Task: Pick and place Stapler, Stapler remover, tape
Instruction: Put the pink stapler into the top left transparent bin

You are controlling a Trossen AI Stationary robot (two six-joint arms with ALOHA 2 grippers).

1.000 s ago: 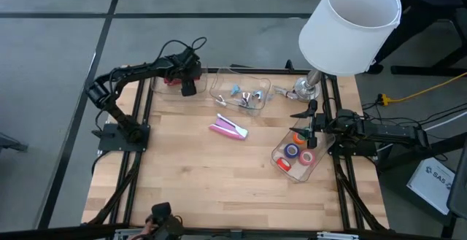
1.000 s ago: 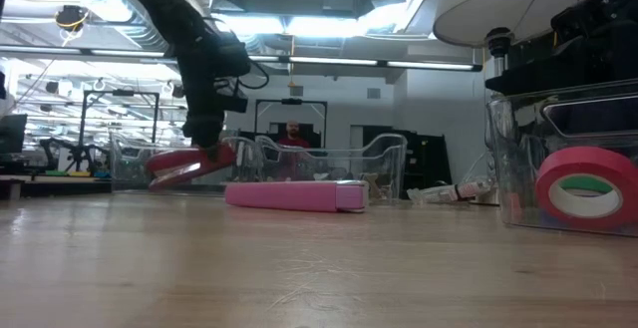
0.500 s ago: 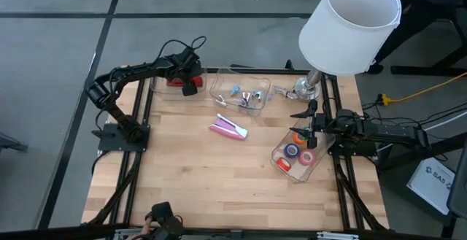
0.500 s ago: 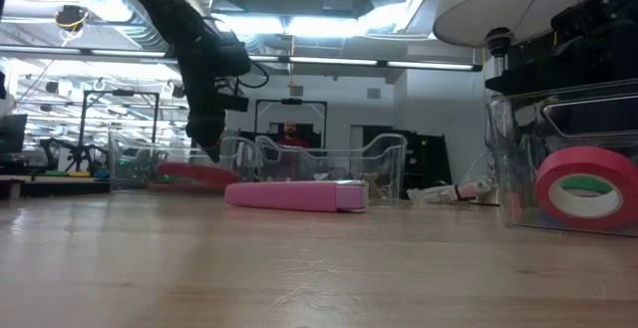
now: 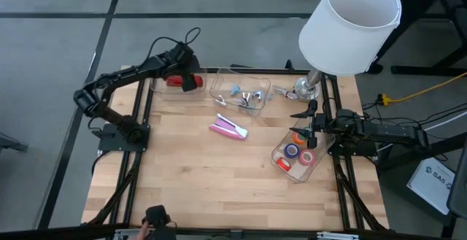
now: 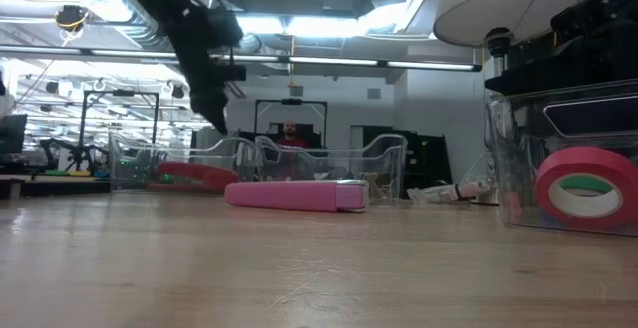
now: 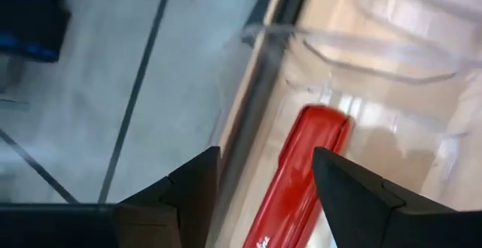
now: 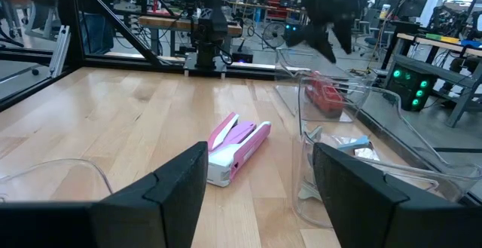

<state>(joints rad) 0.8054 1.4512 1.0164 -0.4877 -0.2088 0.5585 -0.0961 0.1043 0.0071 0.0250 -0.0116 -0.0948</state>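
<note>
Glossy red stapler (image 7: 301,174), clear bin (image 5: 171,91)

A stapler (image 5: 174,81) lies in a bin (image 5: 162,88) at the table's (image 5: 190,174) far left corner. The left gripper (image 5: 190,82) hangs above that bin, just over the stapler's right end, apart from it. To the right of this bin stands a second bin (image 5: 241,93) holding staple removers (image 5: 249,98). Nearer the table's middle, in front of the second bin, another stapler (image 5: 229,128) lies on the bare wood. At the right edge a third bin (image 5: 298,155) holds the tape rolls (image 5: 300,149). The right gripper (image 5: 312,127) waits beside that bin's far end. A lamp (image 5: 349,28) stands at the far right corner, behind the third bin.
</note>
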